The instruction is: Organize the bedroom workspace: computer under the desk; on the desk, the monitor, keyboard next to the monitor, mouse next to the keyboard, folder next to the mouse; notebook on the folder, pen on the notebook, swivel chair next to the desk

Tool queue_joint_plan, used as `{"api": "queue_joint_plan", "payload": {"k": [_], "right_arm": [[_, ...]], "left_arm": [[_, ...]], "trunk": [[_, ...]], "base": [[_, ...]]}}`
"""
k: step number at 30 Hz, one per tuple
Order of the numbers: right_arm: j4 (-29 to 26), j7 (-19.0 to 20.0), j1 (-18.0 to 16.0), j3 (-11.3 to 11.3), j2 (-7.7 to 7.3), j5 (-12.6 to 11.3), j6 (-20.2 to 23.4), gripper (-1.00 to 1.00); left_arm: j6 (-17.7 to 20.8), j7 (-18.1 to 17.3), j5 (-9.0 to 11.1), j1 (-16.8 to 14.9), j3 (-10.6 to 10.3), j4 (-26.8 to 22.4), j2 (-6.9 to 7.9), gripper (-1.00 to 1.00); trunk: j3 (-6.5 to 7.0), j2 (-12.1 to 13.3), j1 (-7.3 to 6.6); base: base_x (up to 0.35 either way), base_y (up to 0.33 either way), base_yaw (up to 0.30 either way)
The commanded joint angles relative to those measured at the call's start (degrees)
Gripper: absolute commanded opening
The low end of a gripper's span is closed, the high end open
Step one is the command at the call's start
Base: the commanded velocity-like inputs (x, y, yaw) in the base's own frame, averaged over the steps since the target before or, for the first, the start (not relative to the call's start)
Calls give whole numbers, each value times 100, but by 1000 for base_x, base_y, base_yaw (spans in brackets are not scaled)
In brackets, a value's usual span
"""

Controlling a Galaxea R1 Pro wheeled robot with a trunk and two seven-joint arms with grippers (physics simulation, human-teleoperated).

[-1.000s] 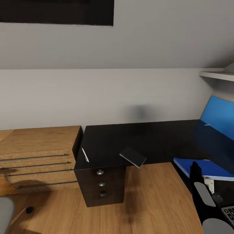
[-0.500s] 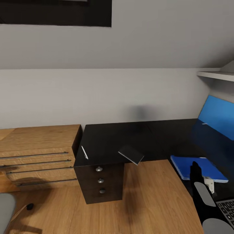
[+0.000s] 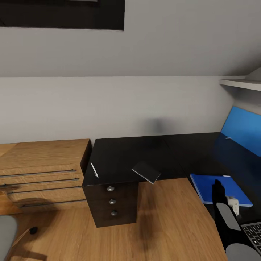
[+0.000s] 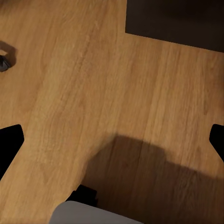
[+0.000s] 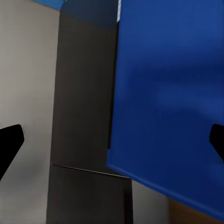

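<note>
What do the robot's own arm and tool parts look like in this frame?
In the head view the right arm is glossy black with rounded grey oval panels and a small white fitting near the wrist. Both wrist views show black finger tips at the picture edges; no cables or markings visible.

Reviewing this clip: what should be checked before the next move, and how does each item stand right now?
1. Folder lies flat on the desk: ok.
2. Right end effector open and empty above the folder: ok.
3. Left end effector open and empty, over the floor: ok.
4. Notebook stacked on the folder: not ok; it sits apart at the desk's front edge, one corner overhanging.
5. Pen on the notebook: not ok; it lies on the bare desk near the left end.
</note>
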Motion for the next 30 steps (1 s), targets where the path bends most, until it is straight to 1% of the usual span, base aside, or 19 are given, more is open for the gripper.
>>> {"api": "queue_joint_plan", "payload": {"k": [1,3,5,6,8,9,10,11,12,13,14,15,16,17,18,20,24,27,30], "right_arm": [[-25,1,-2,6,0,-53,-25,100],[-113,36,-2,4,10,-56,-25,100],[-447,172,3,-2,182,-52,-25,100],[-520,200,4,-3,226,-49,-25,100],[-926,293,19,1,434,-29,-29,100],[-1183,319,31,56,598,7,-21,100],[-1241,306,35,137,666,25,-6,100],[-1254,292,36,191,690,30,4,100],[-1247,241,38,323,727,39,19,100],[-1229,203,39,401,741,42,24,100],[-1183,107,40,582,762,46,35,100],[-1165,50,40,683,770,45,38,100],[-1134,-71,41,905,782,46,52,100],[-1079,-364,41,1515,789,45,106,100],[-1068,-413,41,1629,788,45,117,100],[-1021,-574,42,2043,787,42,148,100],[-997,-639,42,2220,789,39,234,100],[-991,-650,42,2255,787,37,568,100],[-989,-642,42,2230,792,12,926,100]], "left_arm": [[-18,43,26,-4,-51,0,2,100],[-18,43,26,-3,-51,0,2,100],[-18,43,26,-3,-48,0,2,100],[-18,43,26,-3,-47,0,2,100],[-18,43,26,-3,-45,0,5,100],[-18,43,26,-5,-45,0,9,100],[-18,43,26,-4,-44,0,9,100],[-19,43,26,-6,-44,0,10,100],[-22,43,26,-5,-44,0,8,100],[-23,43,26,-4,-44,0,7,100],[-24,43,28,-5,-44,0,5,100],[-25,43,30,-5,-44,0,5,100],[-25,43,32,-4,-41,0,4,100],[-22,48,37,-3,-31,0,3,100],[-19,51,42,-3,-29,0,3,100],[-15,65,61,-3,-23,-22,-15,100],[-13,66,81,-4,-18,-80,-47,100],[-7,60,86,-3,-13,-178,-44,100],[-4,59,87,-3,-10,-228,-38,100]], "trunk": [[-6,-4,0],[-6,-4,0],[-6,-4,0],[-6,-4,0],[-6,-4,0],[-6,-4,0],[-6,-4,0],[-6,-4,0],[-6,-4,0],[-6,-4,0],[-6,-4,0],[-6,-4,0],[-6,-4,0],[-6,-4,0],[-6,-4,0],[-6,-4,0],[-6,-4,0],[-6,-4,0],[-6,-4,0]], "base": [[0,0,0],[0,0,0],[0,0,0],[0,0,0],[0,0,0],[0,0,0],[0,0,0],[0,0,7],[0,0,51],[0,0,84],[0,0,148],[0,0,174],[0,0,211],[0,0,255],[0,0,259],[0,0,268],[0,0,274],[0,0,277],[0,0,267]]}}
